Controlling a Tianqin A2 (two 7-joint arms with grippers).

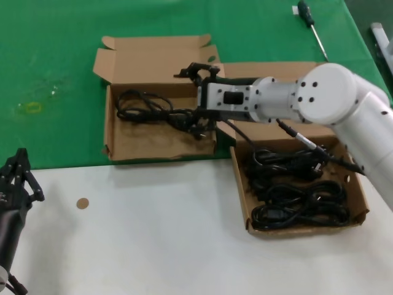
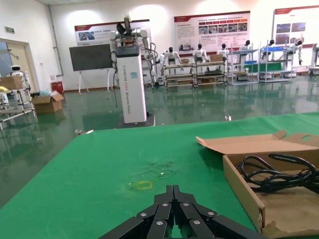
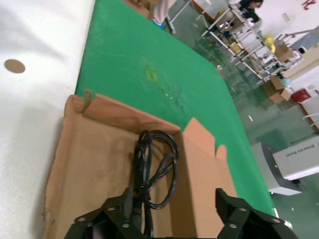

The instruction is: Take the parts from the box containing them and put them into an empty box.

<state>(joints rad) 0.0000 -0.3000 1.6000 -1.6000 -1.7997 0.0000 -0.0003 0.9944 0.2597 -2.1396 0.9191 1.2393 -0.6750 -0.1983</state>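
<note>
- Green cloth (image 1: 61,61) covers the far half of the bench (image 1: 153,233) in front of you, and the near half is plain white with one small brown disc (image 1: 82,203) on it.
- Behind the bench, the left wrist view shows a big hall with posters and a white pillar; the writing on them is too small to read, and you can see no label on either box.
- You find the smaller box (image 1: 123,144) on the left, on the green cloth, its lid (image 1: 156,58) folded back away from you.
- One cord (image 1: 147,106) lies inside it near the far wall; the bundle is stretched along that wall, from left to right, and its plug end reaches toward the right side.
- Your right gripper (image 1: 198,98) hangs over the right part of this smaller box, pointing to the left. Its fingers (image 3: 122,219) are partly open, and the cord passes close to one of them; whether they touch it you cannot tell.
- The larger, shallow box (image 1: 242,190) stands to the right, touching the corner of the small one. Several more cords (image 1: 301,200) lie there in dark loops, filling its middle and near part.
- Your left gripper (image 1: 15,178) waits low at the left edge of the bench, well apart from both boxes, with its fingers (image 2: 164,211) drawn together.
- A green-handled screwdriver (image 1: 310,24) lies on the cloth at the far right.
</note>
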